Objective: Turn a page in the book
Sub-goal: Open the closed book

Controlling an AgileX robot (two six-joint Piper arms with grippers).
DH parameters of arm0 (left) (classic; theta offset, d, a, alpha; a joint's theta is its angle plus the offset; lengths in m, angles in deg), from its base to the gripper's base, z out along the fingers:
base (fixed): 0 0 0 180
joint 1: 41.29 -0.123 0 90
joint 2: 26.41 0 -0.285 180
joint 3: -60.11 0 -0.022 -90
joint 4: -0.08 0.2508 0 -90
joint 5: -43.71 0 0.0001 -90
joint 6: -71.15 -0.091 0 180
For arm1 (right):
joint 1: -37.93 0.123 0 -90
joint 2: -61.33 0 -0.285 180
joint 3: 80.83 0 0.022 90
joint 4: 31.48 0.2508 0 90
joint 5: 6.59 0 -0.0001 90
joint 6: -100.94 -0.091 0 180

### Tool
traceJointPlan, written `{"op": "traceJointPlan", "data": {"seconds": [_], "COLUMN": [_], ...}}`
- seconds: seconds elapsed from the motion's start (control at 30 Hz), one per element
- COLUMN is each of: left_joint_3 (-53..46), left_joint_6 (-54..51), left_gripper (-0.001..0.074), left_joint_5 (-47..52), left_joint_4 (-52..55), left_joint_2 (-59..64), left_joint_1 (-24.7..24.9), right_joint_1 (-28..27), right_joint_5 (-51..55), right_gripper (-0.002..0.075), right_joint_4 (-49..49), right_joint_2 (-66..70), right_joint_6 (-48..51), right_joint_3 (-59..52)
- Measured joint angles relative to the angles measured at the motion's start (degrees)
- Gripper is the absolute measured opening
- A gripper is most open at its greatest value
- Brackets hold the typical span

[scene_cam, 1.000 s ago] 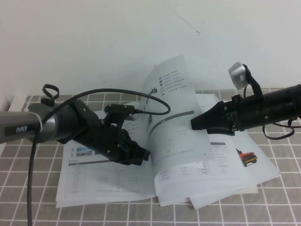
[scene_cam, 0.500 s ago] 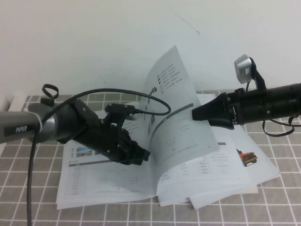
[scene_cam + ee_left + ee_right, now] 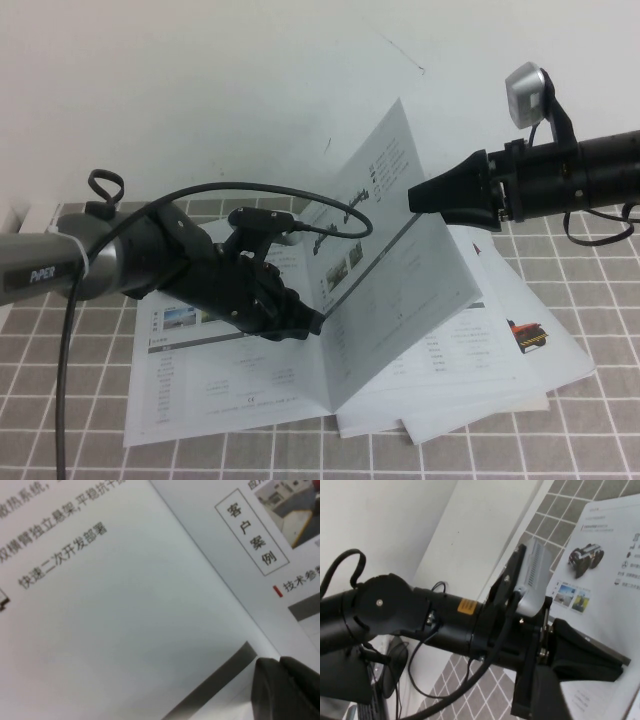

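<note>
Right gripper [image 3: 416, 197] hanging at raised page [image 3: 400, 250] upper edge, jaws apart, not clamping. Page standing half-turned above open book [image 3: 235, 385]. Left gripper [image 3: 308, 325], jaws together, lifting just off left leaf. Laying page over remaining.

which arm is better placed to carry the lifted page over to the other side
Right: the right gripper is at the raised page's upper edge, while the left gripper hovers low over the book.
</note>
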Motion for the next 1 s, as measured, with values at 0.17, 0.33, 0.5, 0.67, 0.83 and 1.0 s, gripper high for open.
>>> {"op": "traceJointPlan", "data": {"seconds": [0.17,0.33,0.5,0.67,0.83,1.0], "left_joint_3": [0.0,0.0,0.0,0.0,0.0,0.0], "left_joint_6": [-0.1,-0.4,-0.5,-3.2,-4.7,-5.0], "left_gripper": [-0.0003,-0.0003,-0.0003,-0.0003,-0.0003,-0.0003], "left_joint_5": [0.1,2.1,6.2,7.0,3.0,-4.5], "left_joint_4": [-0.2,-1.3,-1.4,0.0,4.6,6.0], "left_joint_2": [-0.5,-4.5,-12.5,-21.9,-26.6,-27.5], "left_joint_1": [0.0,0.0,0.7,7.0,14.3,17.4], "right_joint_1": [0.0,0.1,1.8,3.5,3.9,3.9], "right_joint_5": [0.1,0.1,0.1,0.2,0.3,0.4], "right_gripper": [0.0375,0.0375,0.0375,0.0375,0.0375,0.0375], "right_joint_4": [-2.6,-2.9,-1.4,0.6,0.9,1.0], "right_joint_2": [0.0,0.0,0.0,0.0,0.0,0.0], "right_joint_6": [-2.5,-3.1,-3.1,-2.0,-1.8,-1.8], "right_joint_3": [1.0,1.1,1.2,1.2,1.7,2.3]}}
